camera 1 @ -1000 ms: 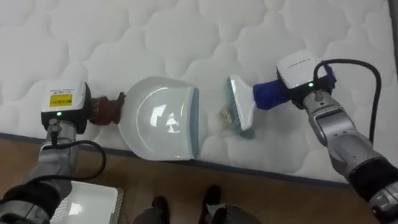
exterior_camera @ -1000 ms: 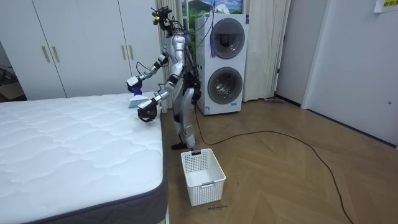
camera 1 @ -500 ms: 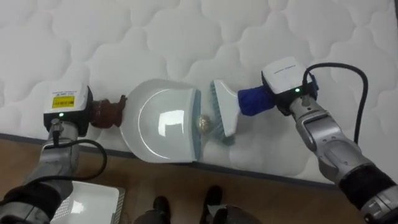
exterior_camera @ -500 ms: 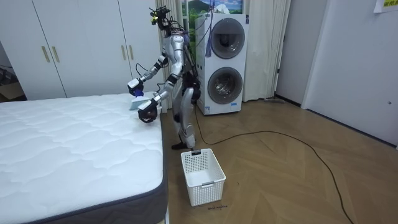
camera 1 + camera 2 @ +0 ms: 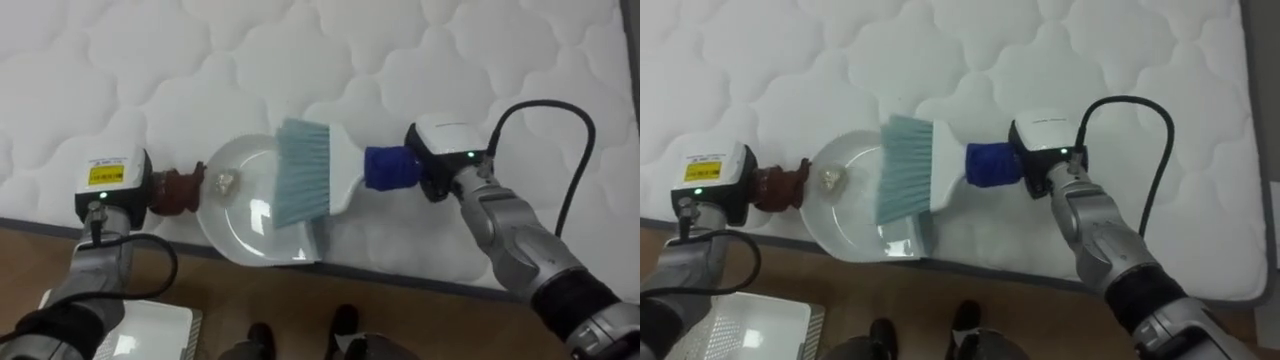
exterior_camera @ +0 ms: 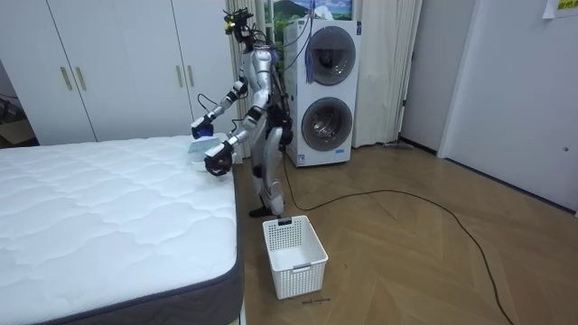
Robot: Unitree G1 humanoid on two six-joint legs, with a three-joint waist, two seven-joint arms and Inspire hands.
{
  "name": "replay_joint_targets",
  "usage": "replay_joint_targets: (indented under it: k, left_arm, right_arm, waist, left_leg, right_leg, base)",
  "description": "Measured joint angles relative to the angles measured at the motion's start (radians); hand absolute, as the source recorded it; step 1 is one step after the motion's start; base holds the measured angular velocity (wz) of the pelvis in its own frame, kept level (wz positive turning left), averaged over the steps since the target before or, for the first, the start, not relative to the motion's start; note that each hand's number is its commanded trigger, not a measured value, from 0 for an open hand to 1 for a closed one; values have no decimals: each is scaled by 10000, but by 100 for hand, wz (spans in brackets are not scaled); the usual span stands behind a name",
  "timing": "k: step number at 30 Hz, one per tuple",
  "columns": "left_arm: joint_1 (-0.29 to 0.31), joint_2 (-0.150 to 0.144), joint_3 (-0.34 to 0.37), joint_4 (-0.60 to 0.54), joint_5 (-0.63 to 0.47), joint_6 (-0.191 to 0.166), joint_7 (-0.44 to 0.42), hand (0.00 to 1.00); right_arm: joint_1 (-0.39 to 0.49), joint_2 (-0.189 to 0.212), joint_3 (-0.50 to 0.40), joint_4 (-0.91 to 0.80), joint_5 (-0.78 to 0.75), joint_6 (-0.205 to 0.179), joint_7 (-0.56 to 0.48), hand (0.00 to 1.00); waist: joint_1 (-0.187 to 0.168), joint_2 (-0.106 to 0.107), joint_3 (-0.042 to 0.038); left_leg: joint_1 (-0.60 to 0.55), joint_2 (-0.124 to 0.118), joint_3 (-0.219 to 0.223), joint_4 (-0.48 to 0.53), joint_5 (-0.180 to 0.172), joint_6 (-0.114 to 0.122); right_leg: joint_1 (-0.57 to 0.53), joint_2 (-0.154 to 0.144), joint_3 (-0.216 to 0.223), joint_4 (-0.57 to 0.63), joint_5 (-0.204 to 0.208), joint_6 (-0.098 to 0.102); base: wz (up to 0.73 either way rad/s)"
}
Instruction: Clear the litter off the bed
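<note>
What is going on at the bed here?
The robot stands at the edge of the mattress, sweeping it. Its left robot hand holds a white dustpan by the brown handle at the mattress edge. Its right robot hand holds a blue-handled brush, bristles lying over the dustpan. A small crumpled scrap sits inside the dustpan, near the handle. A white basket stands by the robot's feet.
</note>
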Motion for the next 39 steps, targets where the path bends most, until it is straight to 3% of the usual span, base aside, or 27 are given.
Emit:
replay_joint_targets:
  k: [11,27,34,39]
  left_arm:
    - [89,-272,-18,17,-3,-147,-23,100]
    - [158,-404,-17,88,-14,-183,139,100]
    - [674,-454,59,87,-104,-198,287,100]
    - [1237,-454,845,-3,-98,-440,448,100]
  right_arm:
    - [84,100,-12,24,1018,-610,1,100]
    - [192,94,-169,401,1687,-752,-376,100]
    - [810,66,-1697,519,3759,-844,-1315,100]
    - [1141,24,-2825,612,4588,-858,-1500,100]
  waist:
    - [0,247,23]
    - [-89,288,21]
    - [-268,254,1]
    - [-424,157,-75]
  left_leg:
    - [46,-217,-28,-58,12,121]
    - [153,-333,-48,-136,46,180]
    - [716,-332,-2,-406,37,189]
    - [1590,-323,127,-900,53,151]
  right_leg:
    - [-44,-294,-33,330,-117,116]
    - [10,-398,-48,352,-208,207]
    - [538,-350,-29,135,-258,259]
    - [1292,-250,50,-199,-285,294]
  base:
    - [4]
    - [1]
    - [-1]
    - [-7]
